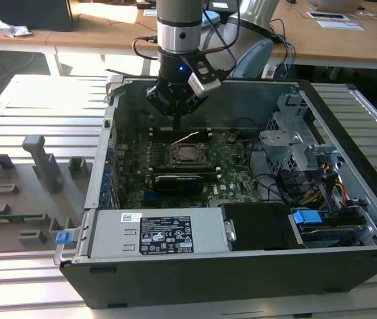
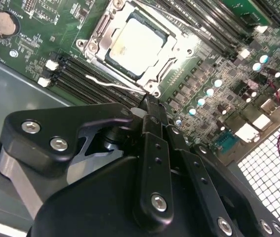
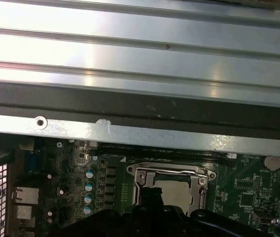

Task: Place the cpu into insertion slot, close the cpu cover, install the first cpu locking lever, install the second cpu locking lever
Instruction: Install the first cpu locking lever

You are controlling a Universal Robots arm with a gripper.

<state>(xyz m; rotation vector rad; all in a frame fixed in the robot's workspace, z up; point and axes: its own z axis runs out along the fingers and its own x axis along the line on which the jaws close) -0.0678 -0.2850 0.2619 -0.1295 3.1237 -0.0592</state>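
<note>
The cpu [image 2: 137, 42], silvery and square, lies in the insertion slot on the green motherboard, and it also appears in the exterior view [image 1: 187, 154]. The cpu cover [image 2: 179, 49] lies flat over it as a metal frame around its top. One thin wire locking lever [image 2: 115, 85] stands free beside the socket, seen as a pale raised line [image 1: 188, 137] in the exterior view. My gripper [image 2: 149, 101] is shut with its narrow tip at that lever's end; I cannot tell whether they touch. It hangs just behind the socket [image 1: 177, 124].
The open computer case [image 1: 102, 166] walls in the board on all sides. A black card [image 1: 178, 181] lies just in front of the socket, and a metal drive cage [image 1: 294, 133] and cables stand to the exterior view's right. A grey fixture plate [image 1: 22, 193] lies outside to the left.
</note>
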